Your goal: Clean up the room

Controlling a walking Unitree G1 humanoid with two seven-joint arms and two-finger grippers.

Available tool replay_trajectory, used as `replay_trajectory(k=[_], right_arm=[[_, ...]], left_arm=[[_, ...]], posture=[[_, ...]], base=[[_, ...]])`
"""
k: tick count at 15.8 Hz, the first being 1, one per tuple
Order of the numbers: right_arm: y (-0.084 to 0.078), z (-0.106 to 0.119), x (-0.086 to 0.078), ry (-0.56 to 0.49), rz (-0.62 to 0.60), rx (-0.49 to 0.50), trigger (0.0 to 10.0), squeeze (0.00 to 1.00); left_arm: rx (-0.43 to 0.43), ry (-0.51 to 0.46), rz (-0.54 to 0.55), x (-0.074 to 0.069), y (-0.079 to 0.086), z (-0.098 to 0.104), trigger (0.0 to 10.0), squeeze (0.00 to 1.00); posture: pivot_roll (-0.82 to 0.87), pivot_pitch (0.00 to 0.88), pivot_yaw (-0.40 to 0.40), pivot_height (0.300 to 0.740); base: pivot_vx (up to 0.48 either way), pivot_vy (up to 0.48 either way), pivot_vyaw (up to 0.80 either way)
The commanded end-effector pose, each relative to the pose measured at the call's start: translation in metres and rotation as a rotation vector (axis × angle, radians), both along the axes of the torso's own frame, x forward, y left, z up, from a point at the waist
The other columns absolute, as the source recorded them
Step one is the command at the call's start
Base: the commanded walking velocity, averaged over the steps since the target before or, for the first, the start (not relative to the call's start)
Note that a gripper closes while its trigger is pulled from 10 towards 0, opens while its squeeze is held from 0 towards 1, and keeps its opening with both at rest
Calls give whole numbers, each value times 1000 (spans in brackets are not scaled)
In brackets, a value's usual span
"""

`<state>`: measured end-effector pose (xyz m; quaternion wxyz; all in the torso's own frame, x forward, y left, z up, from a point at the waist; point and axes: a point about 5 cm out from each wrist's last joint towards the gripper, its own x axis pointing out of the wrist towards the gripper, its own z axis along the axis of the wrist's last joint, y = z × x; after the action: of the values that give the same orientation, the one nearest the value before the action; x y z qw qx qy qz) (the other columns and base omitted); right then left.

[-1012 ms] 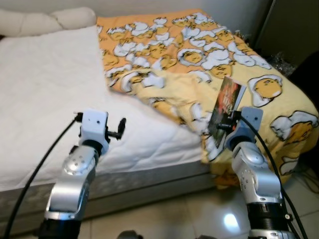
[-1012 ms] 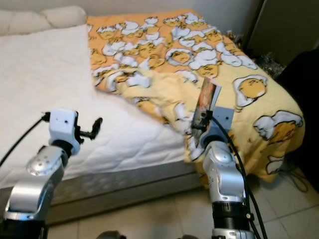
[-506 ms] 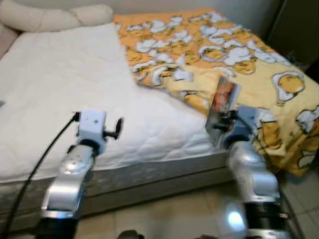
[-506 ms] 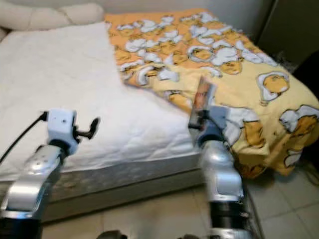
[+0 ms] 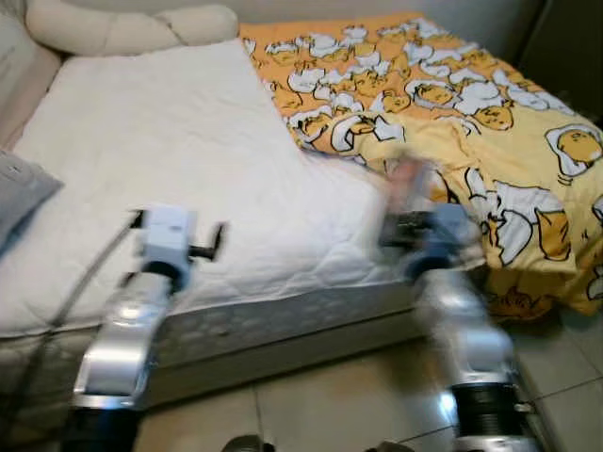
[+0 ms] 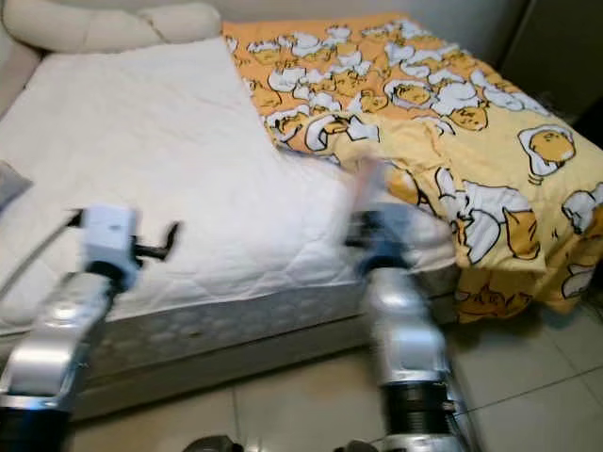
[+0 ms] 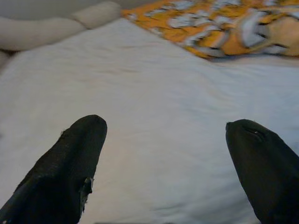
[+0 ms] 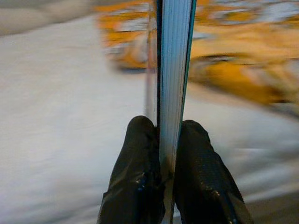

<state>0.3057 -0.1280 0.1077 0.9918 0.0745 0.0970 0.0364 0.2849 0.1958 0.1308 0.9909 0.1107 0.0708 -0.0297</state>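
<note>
The right pincer (image 8: 161, 154) pinches a thin book (image 8: 174, 70) upright, its long axis vertical, seemingly just off the bed's (image 5: 170, 141) near edge beside the yellow blanket (image 5: 490, 113). The left pincer (image 7: 166, 140) is spread, empty, over the bed.

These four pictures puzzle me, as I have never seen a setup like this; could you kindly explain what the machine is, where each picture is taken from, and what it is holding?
This is a humanoid household robot with two silver arms, each ending in a gripper of two black fingers. The two wide pictures come from the stereo camera on its head, looking down at a bed with a white mattress cover, a yellow-orange cartoon-print blanket on the robot's right and cream pillows at the head. The other two pictures come from cameras on the wrists, looking along the fingers. The left gripper is open with nothing in it, hovering above the white mattress. The right gripper is shut on a thin book, seen edge-on. The right arm looks blurred in the head views.
</note>
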Motion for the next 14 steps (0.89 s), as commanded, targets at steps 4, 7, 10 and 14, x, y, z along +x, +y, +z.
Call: replay_trajectory(k=[4, 7, 10, 14], right_arm=[[-4, 12, 3, -56, 27, -1, 10000, 0], [-1, 12, 4, -58, 45, -14, 10000, 0], [-4, 15, 7, -71, 40, -23, 10000, 0], [-9, 13, 10, -36, -22, 18, 10000, 0]], left_arm=[[-5, -8, -19, 1, -6, 0, 10000, 0], [0, -17, -14, 5, -4, 3, 10000, 0], [0, -22, -17, 6, -7, 3, 10000, 0], [-16, -54, -11, 10, -11, 8, 10000, 0]], posture=[[22, 0, 35, 740], [20, 0, 40, 740], [11, 0, 43, 740], [14, 0, 41, 740]], base=[[0, 392, 0], [0, 394, 0], [0, 380, 0], [0, 76, 0]])
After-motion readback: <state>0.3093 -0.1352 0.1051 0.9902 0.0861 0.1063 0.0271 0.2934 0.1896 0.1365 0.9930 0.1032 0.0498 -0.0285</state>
